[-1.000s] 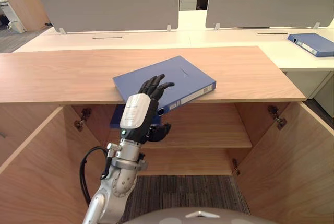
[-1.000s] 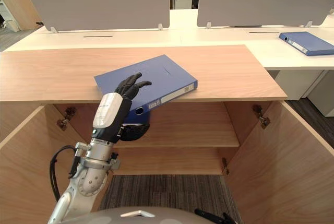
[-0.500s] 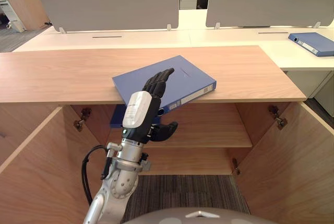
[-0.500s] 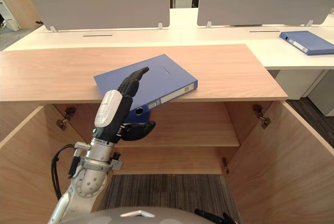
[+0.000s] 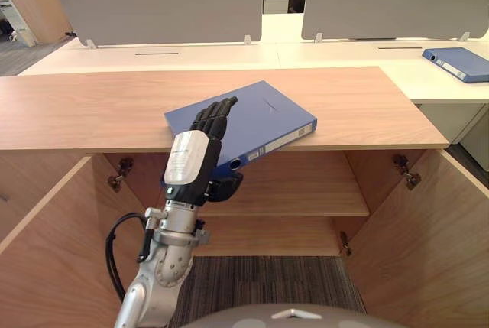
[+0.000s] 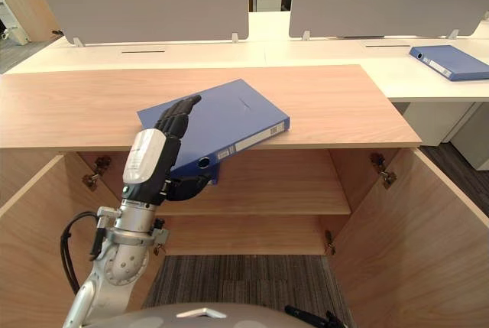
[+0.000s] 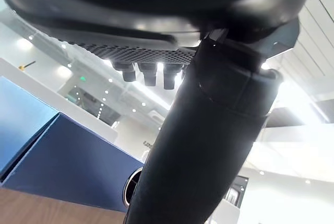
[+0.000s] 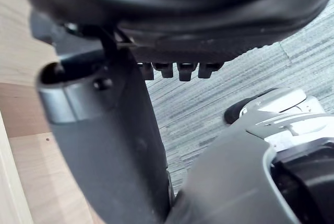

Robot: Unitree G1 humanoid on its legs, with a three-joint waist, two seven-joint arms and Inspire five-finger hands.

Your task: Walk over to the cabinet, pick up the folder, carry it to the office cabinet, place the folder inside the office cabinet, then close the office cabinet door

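Note:
A blue folder lies flat on the wooden cabinet top, its near corner hanging over the front edge. My left hand is raised at that overhanging corner. Its fingers stretch out nearly straight over the folder's near left corner, and the thumb sits below the overhang. In the left wrist view the thumb crosses in front of the folder's spine and its ring hole. My right hand hangs low over the carpet, fingers relaxed and holding nothing.
Both cabinet doors stand wide open, the left door and the right door. A shelf with a second blue folder on it spans the inside. A third blue folder lies on the white desk behind, in front of grey divider panels.
My left hand has shifted only slightly left at the folder's near left corner, with the fingers staying above it. The folder has not moved.

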